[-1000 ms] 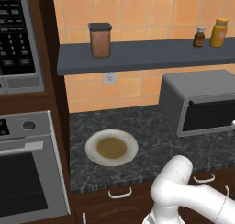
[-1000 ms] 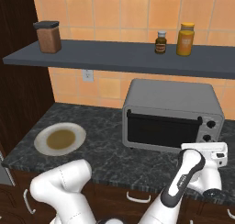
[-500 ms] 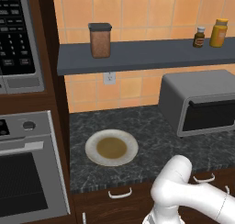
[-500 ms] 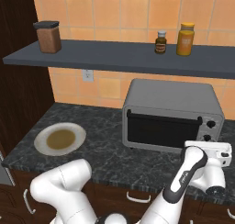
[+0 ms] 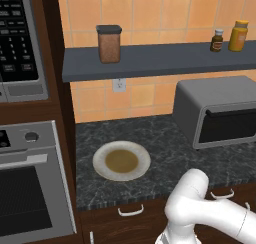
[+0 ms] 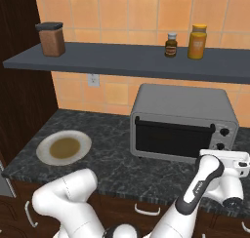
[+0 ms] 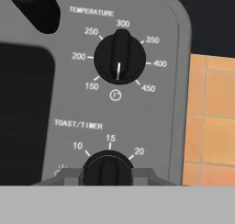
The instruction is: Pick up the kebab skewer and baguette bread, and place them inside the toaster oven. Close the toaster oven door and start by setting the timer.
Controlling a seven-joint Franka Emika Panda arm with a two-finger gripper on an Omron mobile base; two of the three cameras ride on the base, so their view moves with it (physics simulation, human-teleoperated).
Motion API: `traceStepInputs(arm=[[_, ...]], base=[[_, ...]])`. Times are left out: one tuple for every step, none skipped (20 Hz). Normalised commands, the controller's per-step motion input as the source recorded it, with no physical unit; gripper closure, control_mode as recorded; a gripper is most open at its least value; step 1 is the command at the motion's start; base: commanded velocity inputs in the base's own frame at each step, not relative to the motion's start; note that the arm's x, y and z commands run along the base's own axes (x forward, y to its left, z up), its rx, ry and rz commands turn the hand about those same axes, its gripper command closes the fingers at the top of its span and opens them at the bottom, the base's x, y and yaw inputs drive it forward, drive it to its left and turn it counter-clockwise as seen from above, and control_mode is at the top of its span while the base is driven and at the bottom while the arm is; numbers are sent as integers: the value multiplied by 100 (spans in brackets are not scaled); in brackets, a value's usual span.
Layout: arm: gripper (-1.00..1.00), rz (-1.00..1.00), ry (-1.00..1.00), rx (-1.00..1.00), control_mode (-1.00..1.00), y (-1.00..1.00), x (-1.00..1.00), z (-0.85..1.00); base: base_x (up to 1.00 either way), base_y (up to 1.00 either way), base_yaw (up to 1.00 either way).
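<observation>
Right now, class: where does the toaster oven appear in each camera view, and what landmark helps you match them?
Left base view: toaster oven at right, door shut.
Right base view: centre-right.
Hand view: its control panel, close up.
Shared landmark in both base views: plate on the counter to its left.

A: What has changed since a second ago?

B: In the right base view the gripper [image 6: 225, 160] has edged slightly right and up, closer to the toaster oven [image 6: 183, 122] knobs.

A: And its jaws?

B: They have closed, seemingly on the timer knob [image 7: 108, 168].
</observation>
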Motion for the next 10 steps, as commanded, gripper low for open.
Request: traceStepInputs(arm=[[100,-11,-3,0,-100,21,23,5],[100,-13,-2,0,-100,26,27,6],[100,-15,-2,0,-100,24,24,9],[100,-15,-2,0,-100,27,21,9],[100,-16,-1,3,-100,24,21,10],[100,-17,0,5,-100,19,17,14],[100,-15,0,8,-100,19,14,17],[100,-15,0,11,-100,24,14,13],[100,-15,0,13,-100,22,17,14],[100,-13,-1,15,-100,12,13,14]], base=[[0,0,0],[0,0,0],[0,0,0],[0,0,0],[0,0,0],[0,0,0],[0,0,0],[0,0,0],[0,0,0],[0,0,0]])
